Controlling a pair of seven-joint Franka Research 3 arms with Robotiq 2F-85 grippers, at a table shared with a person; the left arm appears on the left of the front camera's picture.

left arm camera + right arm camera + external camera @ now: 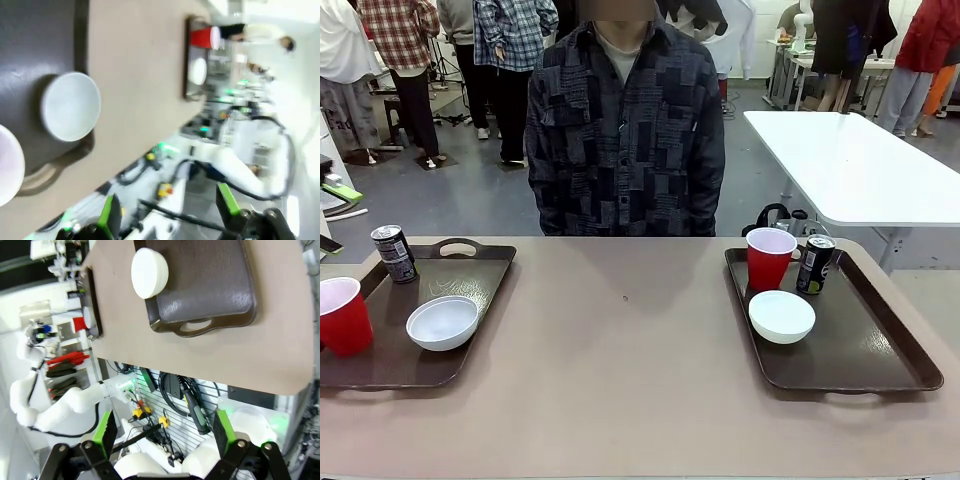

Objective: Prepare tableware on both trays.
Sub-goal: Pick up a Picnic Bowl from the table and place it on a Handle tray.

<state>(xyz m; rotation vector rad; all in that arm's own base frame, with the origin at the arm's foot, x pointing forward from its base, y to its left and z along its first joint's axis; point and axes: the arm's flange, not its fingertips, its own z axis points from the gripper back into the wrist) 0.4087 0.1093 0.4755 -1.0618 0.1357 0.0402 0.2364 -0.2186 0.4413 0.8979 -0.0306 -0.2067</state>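
On the tan counter (630, 380) sit two brown trays, well apart, with bare counter between them. The left tray (380, 365) carries a red cup (342, 316) at its near left edge, a white bowl (442, 322) just right of the cup, and a dark can (394, 254) upright at the far left corner. The right tray (860, 355) carries a second red cup (770, 257) at its far left corner, a dark can just right of that cup, and a second white bowl (781, 316) in front of the cup, near the tray's left rim. The near right part of the right tray is bare.

A person in a dark patterned shirt (625, 130) stands at the far side of the counter, between the trays. Behind are a white table (860, 160) to the right and other people farther off.

The left gripper (167, 212) hangs off the counter's left edge, jaws wide and holding nothing; its view is blurred, with the left bowl and tray at upper left and the right tray far off. The right gripper (162, 432) hangs off the counter's near edge, jaws wide and empty, looking at the right tray's near handle and bowl, with cables and tools on a rack below the counter.
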